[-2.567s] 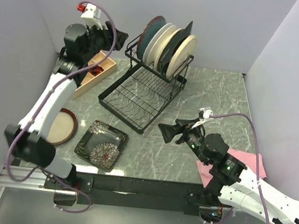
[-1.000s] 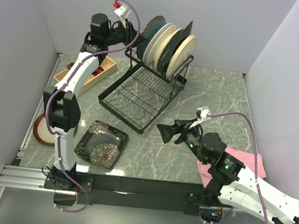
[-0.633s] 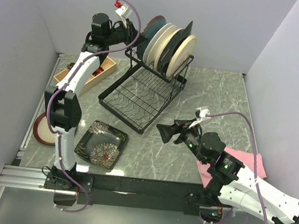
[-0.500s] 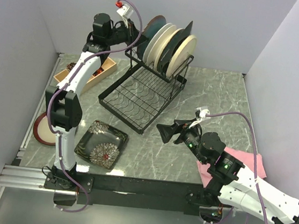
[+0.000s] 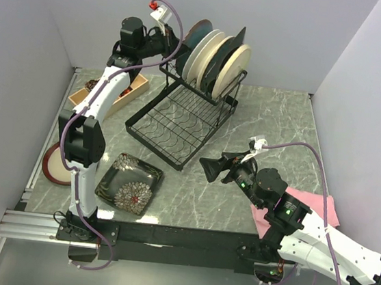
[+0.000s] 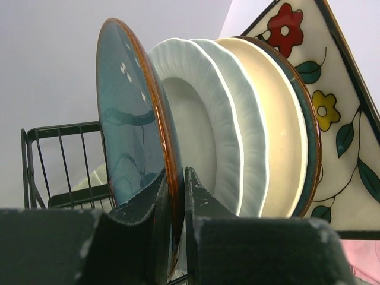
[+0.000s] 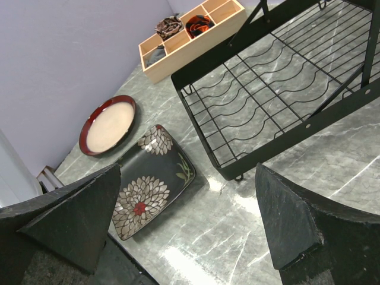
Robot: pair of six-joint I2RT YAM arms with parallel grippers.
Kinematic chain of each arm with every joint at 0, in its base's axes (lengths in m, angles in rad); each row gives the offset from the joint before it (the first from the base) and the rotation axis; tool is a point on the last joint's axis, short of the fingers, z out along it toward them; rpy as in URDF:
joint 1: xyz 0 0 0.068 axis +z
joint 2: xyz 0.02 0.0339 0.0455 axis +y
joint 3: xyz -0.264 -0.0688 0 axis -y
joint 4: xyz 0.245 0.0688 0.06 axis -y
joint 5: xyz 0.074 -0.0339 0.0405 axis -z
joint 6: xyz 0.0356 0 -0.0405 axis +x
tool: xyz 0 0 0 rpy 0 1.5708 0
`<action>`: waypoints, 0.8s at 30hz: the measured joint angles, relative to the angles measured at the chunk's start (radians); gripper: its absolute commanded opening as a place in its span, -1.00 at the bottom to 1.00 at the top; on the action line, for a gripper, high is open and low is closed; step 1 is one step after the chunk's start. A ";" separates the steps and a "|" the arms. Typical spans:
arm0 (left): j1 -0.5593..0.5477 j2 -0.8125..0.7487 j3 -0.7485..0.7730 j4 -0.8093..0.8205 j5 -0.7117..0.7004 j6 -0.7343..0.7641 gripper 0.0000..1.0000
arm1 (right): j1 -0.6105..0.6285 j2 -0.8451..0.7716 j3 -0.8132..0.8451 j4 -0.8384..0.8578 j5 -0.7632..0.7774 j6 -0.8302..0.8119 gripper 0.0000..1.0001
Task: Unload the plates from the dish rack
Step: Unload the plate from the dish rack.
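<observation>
2 white arms (image 5: 99, 98), purple cables (image 5: 293, 144)

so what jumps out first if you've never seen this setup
The left gripper, up at the back, is pinched on the rim of the teal plate, first in a row of plates standing upright in the dish rack. At the front left a black flowered plate and a red-rimmed plate lie flat on the table, while the right gripper hangs wide open before the rack.

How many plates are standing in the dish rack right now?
6: the teal plate between the left gripper fingers, a white fluted plate, a second white plate, a cream round plate, a second teal plate, and the flowered square plate. More may hide between them.
</observation>
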 measured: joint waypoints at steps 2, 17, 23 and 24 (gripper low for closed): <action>-0.003 -0.001 0.000 0.000 -0.006 0.000 -0.98 | 0.000 0.000 0.000 0.000 0.000 0.000 1.00; -0.010 0.003 0.044 -0.049 -0.027 -0.012 -0.98 | 0.000 -0.012 0.000 0.000 0.000 0.000 1.00; -0.010 0.003 0.050 -0.049 -0.027 -0.020 -0.98 | 0.000 -0.012 0.000 0.000 0.000 0.000 1.00; -0.010 0.003 0.050 -0.049 -0.027 -0.023 -0.98 | 0.000 -0.012 0.000 0.000 0.000 0.000 1.00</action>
